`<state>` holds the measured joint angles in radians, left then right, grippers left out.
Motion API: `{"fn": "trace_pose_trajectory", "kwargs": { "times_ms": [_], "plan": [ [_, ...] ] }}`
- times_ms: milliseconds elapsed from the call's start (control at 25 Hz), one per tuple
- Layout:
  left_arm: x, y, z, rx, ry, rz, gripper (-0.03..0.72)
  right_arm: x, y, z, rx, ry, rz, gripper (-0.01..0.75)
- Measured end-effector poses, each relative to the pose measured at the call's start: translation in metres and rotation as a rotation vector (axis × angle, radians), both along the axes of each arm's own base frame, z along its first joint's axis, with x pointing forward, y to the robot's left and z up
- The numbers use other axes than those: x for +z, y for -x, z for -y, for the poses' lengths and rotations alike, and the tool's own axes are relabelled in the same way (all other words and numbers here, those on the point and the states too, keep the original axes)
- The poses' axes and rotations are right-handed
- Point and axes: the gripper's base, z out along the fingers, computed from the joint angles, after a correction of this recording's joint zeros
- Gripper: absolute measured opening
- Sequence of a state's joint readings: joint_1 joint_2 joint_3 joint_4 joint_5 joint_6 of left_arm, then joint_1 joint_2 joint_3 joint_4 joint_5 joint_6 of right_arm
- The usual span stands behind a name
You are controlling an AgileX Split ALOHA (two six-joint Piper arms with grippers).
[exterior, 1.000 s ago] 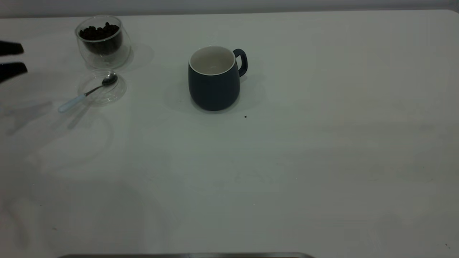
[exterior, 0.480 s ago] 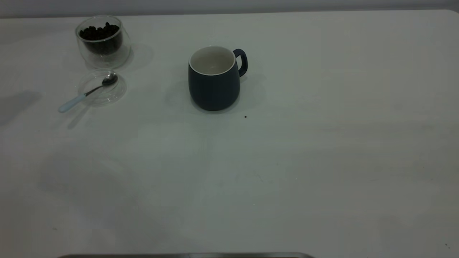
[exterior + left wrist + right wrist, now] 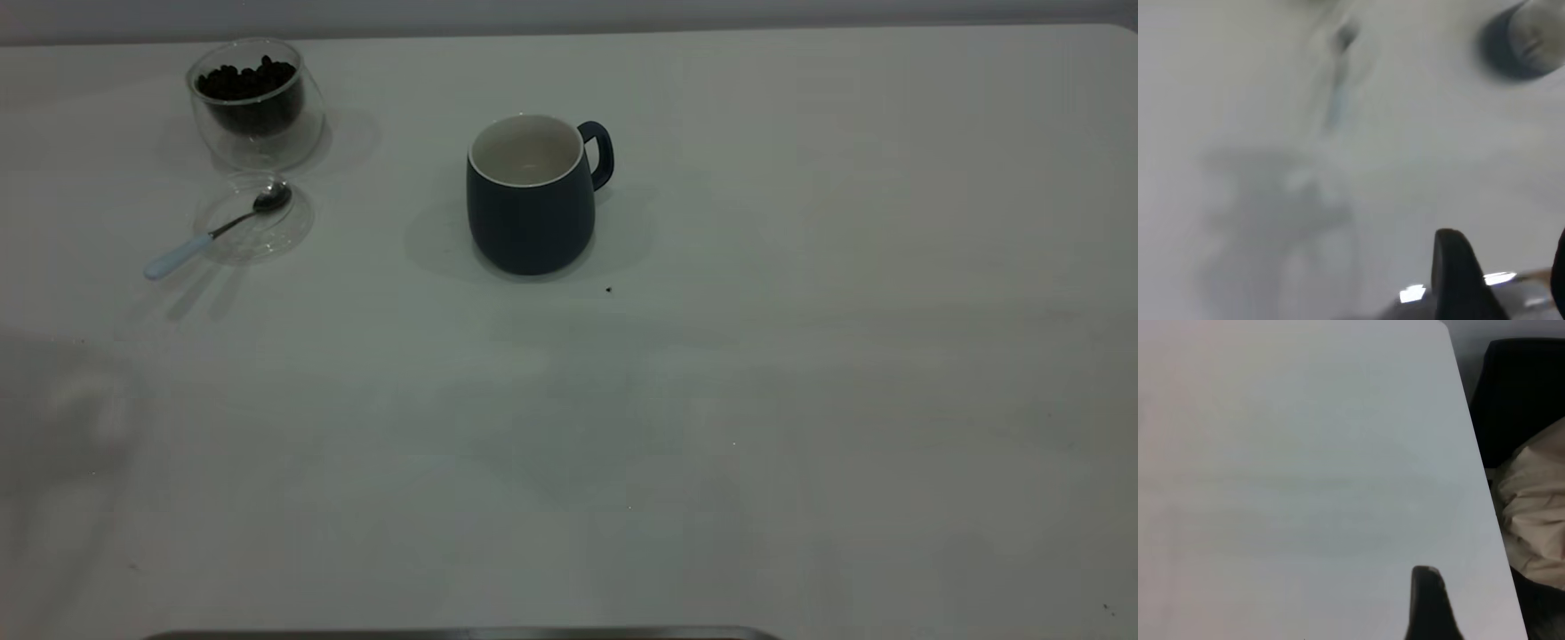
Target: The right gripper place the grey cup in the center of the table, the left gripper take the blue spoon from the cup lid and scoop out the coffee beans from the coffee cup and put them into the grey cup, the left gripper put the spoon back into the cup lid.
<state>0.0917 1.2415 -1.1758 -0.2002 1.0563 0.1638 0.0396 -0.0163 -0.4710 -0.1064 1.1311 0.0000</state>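
Unmarked table [image 3: 800,400], plain grey cup [image 3: 531,218]

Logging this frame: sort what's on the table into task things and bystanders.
Task things: grey cup; coffee cup holding coffee beans; blue spoon with its bowl on the cup lid; table.
Just lying about: small dark speck near the grey cup.

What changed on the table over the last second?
The left hand, which a second ago showed at the left edge of the exterior view beside the glass cup, has pulled back out of that view; it held nothing. The spoon still lies on the lid, the beans and the mug have not moved.
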Motion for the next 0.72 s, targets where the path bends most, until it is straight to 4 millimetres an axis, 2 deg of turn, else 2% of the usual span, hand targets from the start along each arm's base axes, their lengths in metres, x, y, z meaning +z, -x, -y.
{"fn": "trace_pose_trajectory", "kwargs": {
  "times_ms": [80, 200, 360, 520, 720],
  "plan": [
    [0.007, 0.018, 0.001, 0.082, -0.028, -0.03, 0.405, 0.0, 0.0, 0.0, 0.0, 0.0, 0.0, 0.453],
    [0.012, 0.044, 0.005, 0.095, -0.039, -0.029, 0.405, 0.0, 0.0, 0.001, -0.007, 0.011, 0.0, 0.453],
    [0.005, 0.077, 0.006, 0.092, -0.044, -0.009, 0.405, 0.0, 0.0, 0.002, -0.005, 0.016, 0.001, 0.453],
    [-0.021, 0.112, 0.007, 0.092, -0.049, -0.032, 0.405, 0.0, 0.0, 0.002, 0.0, 0.016, 0.001, 0.453],
    [-0.073, 0.149, 0.008, 0.064, -0.081, -0.061, 0.405, 0.0, 0.0, 0.002, 0.0, 0.016, 0.001, 0.453]
  ]
}}
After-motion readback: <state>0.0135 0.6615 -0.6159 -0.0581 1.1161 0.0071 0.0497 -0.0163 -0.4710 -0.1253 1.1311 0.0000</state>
